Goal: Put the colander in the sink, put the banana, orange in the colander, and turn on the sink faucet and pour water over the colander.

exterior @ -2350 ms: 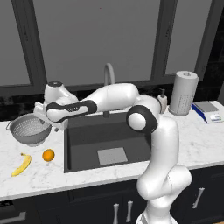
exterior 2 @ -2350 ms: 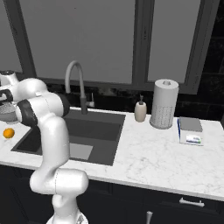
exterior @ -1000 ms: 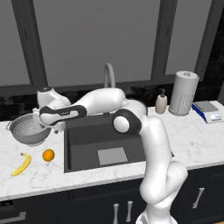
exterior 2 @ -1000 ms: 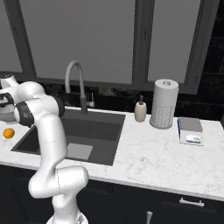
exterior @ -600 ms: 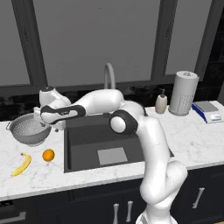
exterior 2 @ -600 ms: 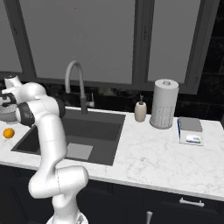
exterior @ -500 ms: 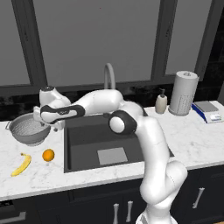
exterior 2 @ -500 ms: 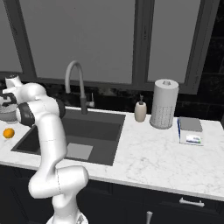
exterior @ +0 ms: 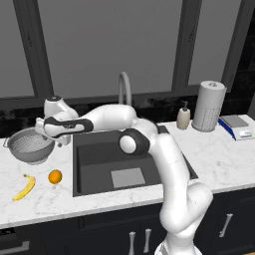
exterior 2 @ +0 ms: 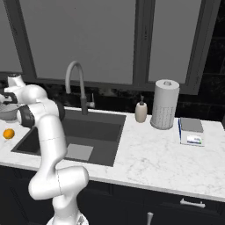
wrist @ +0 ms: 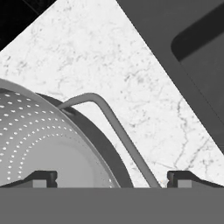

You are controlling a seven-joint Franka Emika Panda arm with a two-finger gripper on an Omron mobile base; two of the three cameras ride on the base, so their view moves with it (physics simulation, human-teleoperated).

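**Open hand poised at the colander's handle**

At the far left of the white marble tabletop [exterior: 219, 159], the banana [exterior: 24, 188] lies near the front edge, with the orange [exterior: 55, 176] just beside it to the right, the two apart. Behind them sits the colander [exterior: 31, 145], upright on the tabletop, left of the sink [exterior: 94, 154] and outside it. The hand [exterior: 59, 139] hangs at the colander's right rim; in the hand view its two fingertips [wrist: 41, 177] stand wide apart, released and holding nothing, with the colander's thin wire side handle [wrist: 111, 122] and perforated wall between them. Whether a fingertip touches the rim is hard to say from these angles.

The sink's dark basin has a lighter grey square at its bottom. Behind it rises the sink faucet [exterior 2: 75, 83], its arched spout over the basin. Further right along the back of the tabletop stand a soap bottle [exterior 2: 141, 111], a white paper-towel roll [exterior 2: 164, 104] and, at the far right, a small scale [exterior 2: 190, 130].
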